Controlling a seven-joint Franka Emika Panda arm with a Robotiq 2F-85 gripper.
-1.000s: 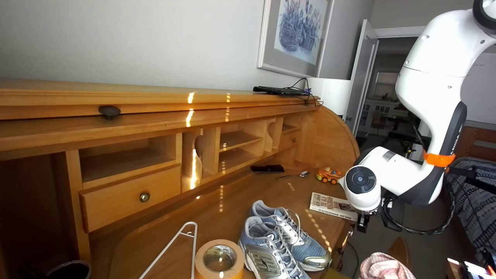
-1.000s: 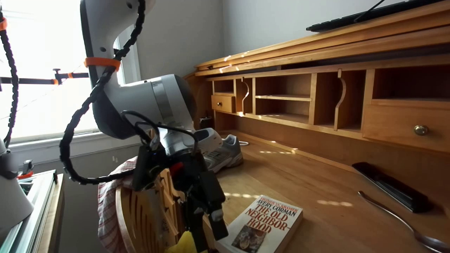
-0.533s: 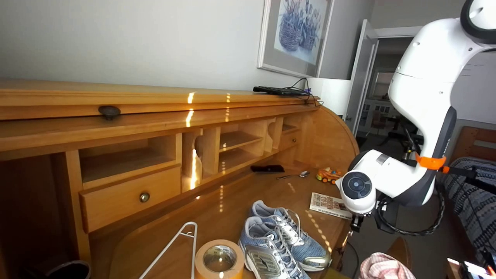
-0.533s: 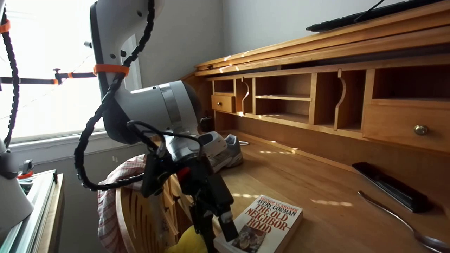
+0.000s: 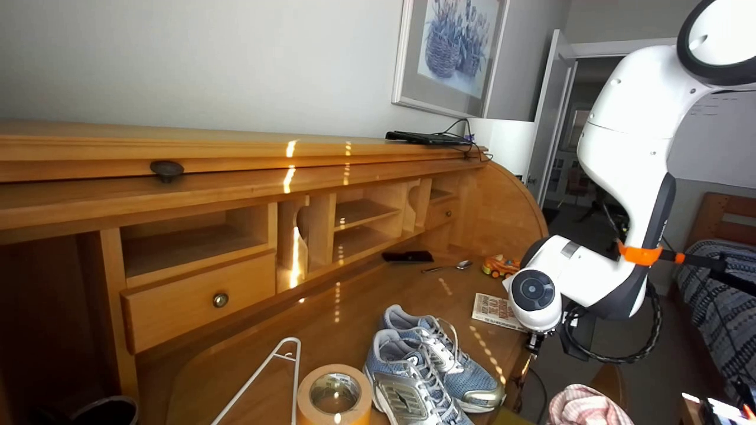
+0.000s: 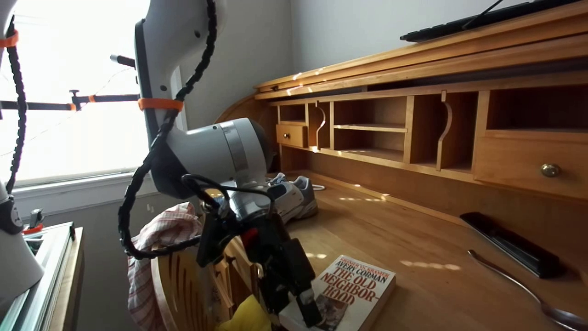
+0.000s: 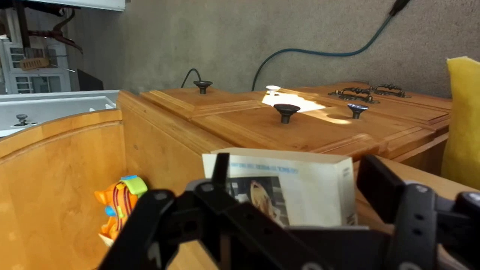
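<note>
Both fingers of the black gripper [image 7: 298,174] stand apart with a wide gap between them, right by the near left part of a paperback book [image 6: 351,292] in an exterior view; whether either finger touches it is not clear. The book lies flat, cover up, near the front edge of the wooden desk [image 6: 413,239]. In an exterior view, spoon [image 6: 562,317] and long black object [image 6: 510,243] lie to the book's right. Where the robot arm [image 5: 596,274] covers the book's right end in an exterior view, an orange toy car [image 5: 501,267] stands on its far side; the wrist view shows that car too, at left. Blue and silver shoes [image 5: 437,357] appear in both exterior views, but a tape roll [image 5: 364,407], left of them, shows in an exterior view only. Dark knobs [image 7: 287,108] on the desk's front appear in the wrist view, with something yellow [image 7: 463,123] at right. As for the book, its white cover bears The Old Neighborhood in large red capitals, Avery Corman in black above and a photo below, partly hidden by the gripper. Seen from the wrist, the photo sits between the fingers, with blurred blue letters, cream page edges on the far side and the spine at right.
</note>
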